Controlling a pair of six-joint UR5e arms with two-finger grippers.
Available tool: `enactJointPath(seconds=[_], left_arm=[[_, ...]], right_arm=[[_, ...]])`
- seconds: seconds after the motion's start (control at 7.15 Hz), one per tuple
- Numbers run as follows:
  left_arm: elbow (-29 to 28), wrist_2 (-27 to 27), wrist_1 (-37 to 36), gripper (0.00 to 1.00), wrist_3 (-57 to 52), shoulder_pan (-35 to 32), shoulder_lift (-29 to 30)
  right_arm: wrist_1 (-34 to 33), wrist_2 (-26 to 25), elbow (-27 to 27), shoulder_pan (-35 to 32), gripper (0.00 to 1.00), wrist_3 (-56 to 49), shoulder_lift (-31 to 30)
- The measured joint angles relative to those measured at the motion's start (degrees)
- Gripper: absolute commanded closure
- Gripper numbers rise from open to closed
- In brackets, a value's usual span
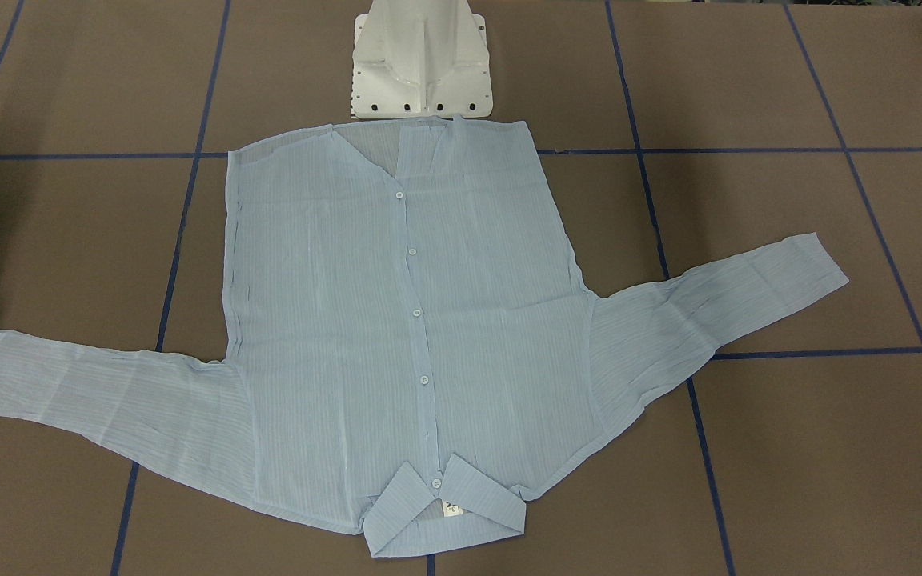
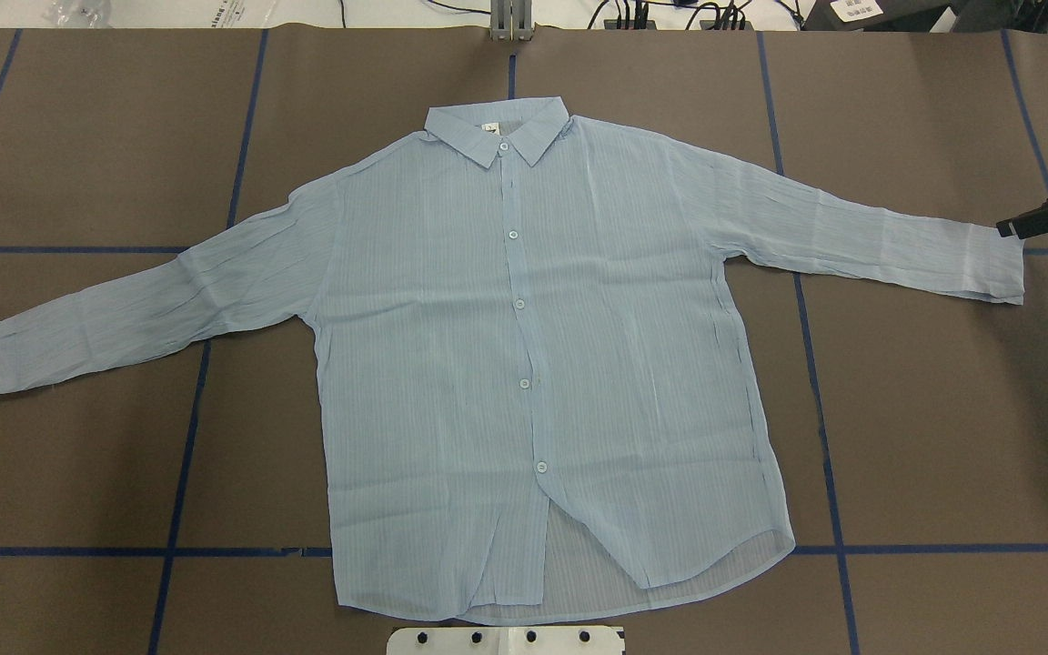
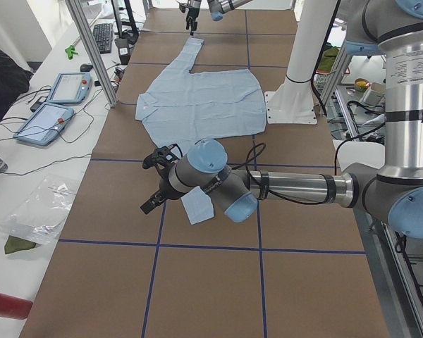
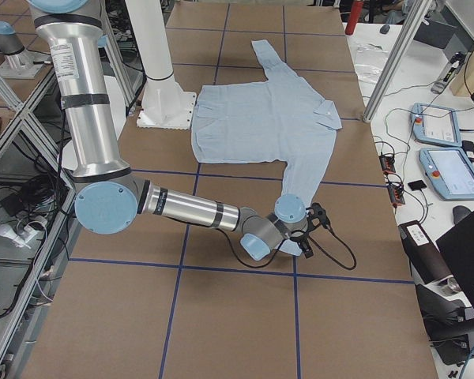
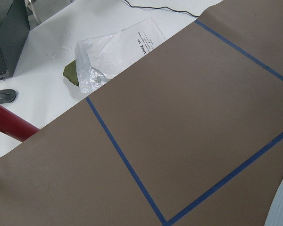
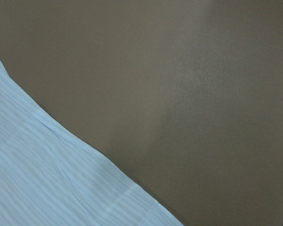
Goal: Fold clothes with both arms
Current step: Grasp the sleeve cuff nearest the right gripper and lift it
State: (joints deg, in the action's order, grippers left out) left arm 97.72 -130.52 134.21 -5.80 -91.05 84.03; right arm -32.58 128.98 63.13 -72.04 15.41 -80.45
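Lying flat, buttoned shirt point(image 2: 433, 364), spread across brown table point(image 2: 78, 136)

We see thin light blue finely striped shirt fabric point(image 6: 47, 188) filling the lower left corner. Its edge runs diagonally from the left side down to the bottom. A few soft creases cross it near that edge. It lies on a matte brown table surface point(image 6: 188, 94), which fills the rest and looks darker toward the right.
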Motion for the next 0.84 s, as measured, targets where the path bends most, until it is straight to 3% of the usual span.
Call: enactJointPath(seconds=[0.7,0.84], left_arm=[[-0.06,-0.04,0.0,0.0,-0.06,0.0,-0.01],[-0.07,-0.02,0.0,0.0,-0.08,0.0,-0.01]], right_arm=[[1.02,-0.72,-3.77,1.29,0.27,-0.03,0.81],[1.02,-1.44,-4.21,1.83,0.4,-0.03,1.13]])
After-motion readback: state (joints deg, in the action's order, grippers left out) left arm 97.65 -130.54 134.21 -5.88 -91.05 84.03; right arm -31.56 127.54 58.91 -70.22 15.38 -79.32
